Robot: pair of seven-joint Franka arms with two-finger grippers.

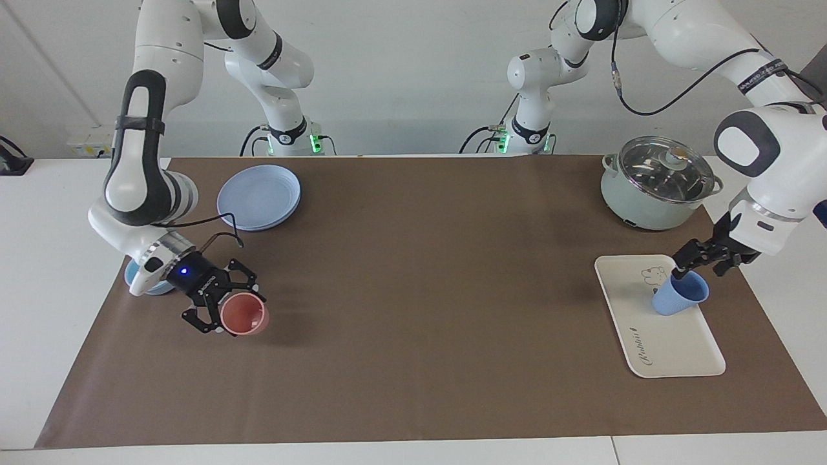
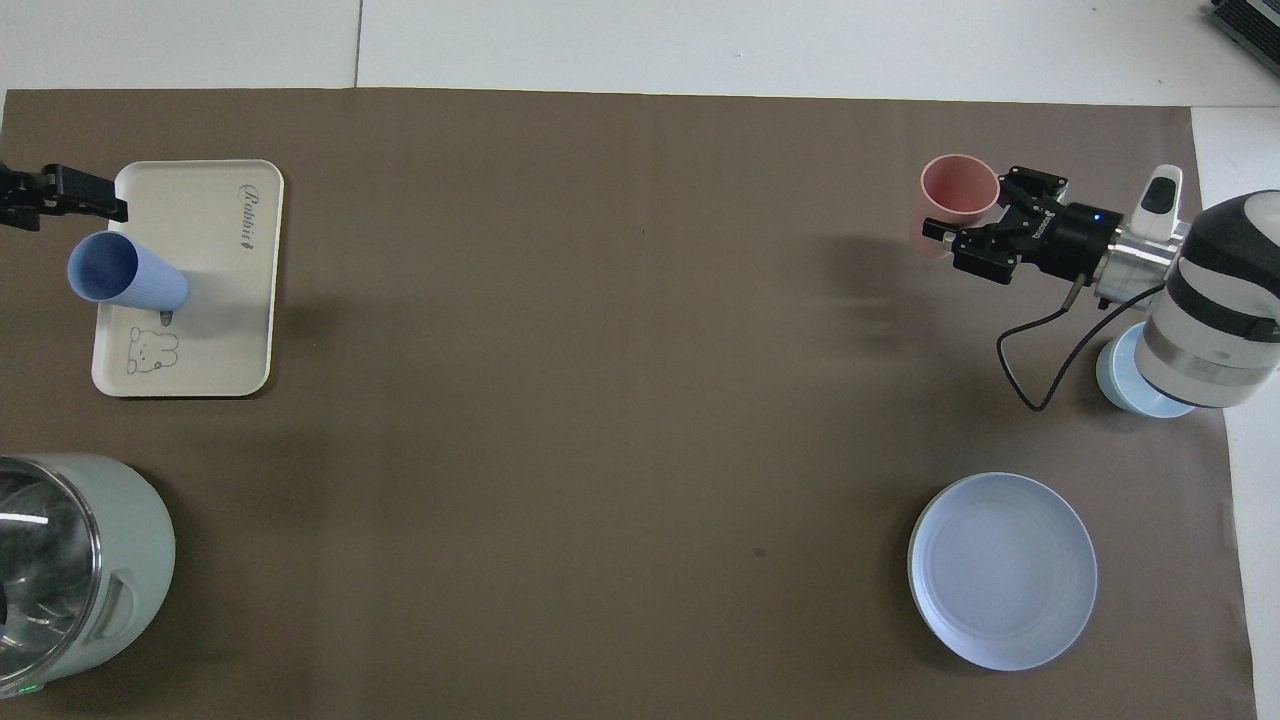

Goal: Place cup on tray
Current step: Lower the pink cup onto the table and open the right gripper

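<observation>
The periwinkle-blue cup (image 1: pixel 678 297) stands on the cream-white tray (image 1: pixel 669 349), beside the bear drawing. It also shows in the overhead view (image 2: pixel 128 276) on the tray (image 2: pixel 215 300). My left gripper (image 1: pixel 703 259) is open and hovers just above the cup's rim, apart from it; in the overhead view (image 2: pixel 70 192) it sits over the tray's edge. My right gripper (image 1: pixel 226 302) is shut on a salmon-pink tumbler (image 1: pixel 243 315) and holds it tilted low over the mat, beside the bowl; the gripper (image 2: pixel 985 212) and the tumbler (image 2: pixel 958 190) also show in the overhead view.
A light-blue bowl (image 1: pixel 137 279) sits at the right arm's end of the mat, partly hidden by the right wrist. A round blue plate (image 1: pixel 258 197) lies nearer to the robots. A pale green pot with a glass lid (image 1: pixel 656 184) stands near the tray, nearer to the robots.
</observation>
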